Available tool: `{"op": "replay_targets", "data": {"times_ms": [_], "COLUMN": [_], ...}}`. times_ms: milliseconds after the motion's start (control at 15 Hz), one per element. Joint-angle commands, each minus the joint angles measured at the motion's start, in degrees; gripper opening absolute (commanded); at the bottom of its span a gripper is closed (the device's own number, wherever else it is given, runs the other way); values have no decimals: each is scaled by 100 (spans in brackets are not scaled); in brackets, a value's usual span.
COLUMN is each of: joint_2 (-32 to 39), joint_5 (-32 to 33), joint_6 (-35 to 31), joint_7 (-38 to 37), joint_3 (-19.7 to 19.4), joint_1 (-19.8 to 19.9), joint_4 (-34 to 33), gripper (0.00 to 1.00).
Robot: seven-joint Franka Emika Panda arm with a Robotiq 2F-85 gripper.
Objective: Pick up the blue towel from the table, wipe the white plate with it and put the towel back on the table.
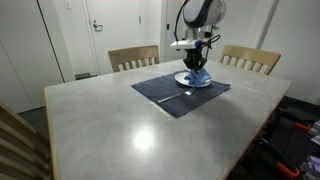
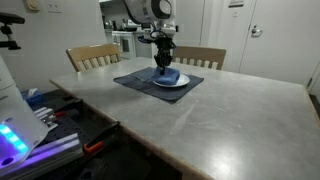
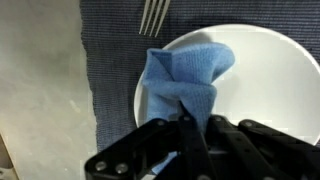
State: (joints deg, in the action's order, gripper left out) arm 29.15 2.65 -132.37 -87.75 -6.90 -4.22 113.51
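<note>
Blue cloth towel (image 3: 185, 80) is sitting bunched up on the round white plate (image 3: 275, 60), over toward the plate's left part in the wrist view. My black claw (image 3: 197, 118) is pinching the near end of it, with the fingers pressed in tight on the fabric and barely any gap showing. So the towel is standing up in a crumpled peak instead of lying flat.

The plate is resting on a dark blue woven placemat (image 3: 110, 70). A silver metal fork (image 3: 152, 15) is lying on that mat just past the plate's rim, tines pointing at the plate. As far as I can tell it isn't touching it.

In both exterior views the arm is coming straight down over the plate, and the claw (image 1: 195, 63) (image 2: 165, 60) is sitting right on top of the blue bundle (image 1: 196, 75) (image 2: 168, 73). The mat is lying on the pale grey counter (image 1: 120, 125), toward its far side, and two light wooden chairs (image 1: 133, 57) (image 1: 250, 60) are standing at that far edge.
</note>
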Motion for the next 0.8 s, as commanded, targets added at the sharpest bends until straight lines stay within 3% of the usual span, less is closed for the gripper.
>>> {"op": "replay_targets", "data": {"times_ms": [0, 200, 267, 600, 667, 733], "joint_2": [-41, -34, 4, 6, 54, 162], "joint_5": [-304, -422, -260, -296, -252, -277], "joint_6": [-313, -292, -124, -118, -94, -49], "joint_7": [505, 742, 451, 541, 528, 522], "joint_3": [127, 112, -22, -21, -26, -11], "joint_1": [170, 165, 0, 8, -21, -14], "joint_4": [210, 226, 99, 103, 59, -21], "gripper": [3, 3, 10, 10, 3, 3]}}
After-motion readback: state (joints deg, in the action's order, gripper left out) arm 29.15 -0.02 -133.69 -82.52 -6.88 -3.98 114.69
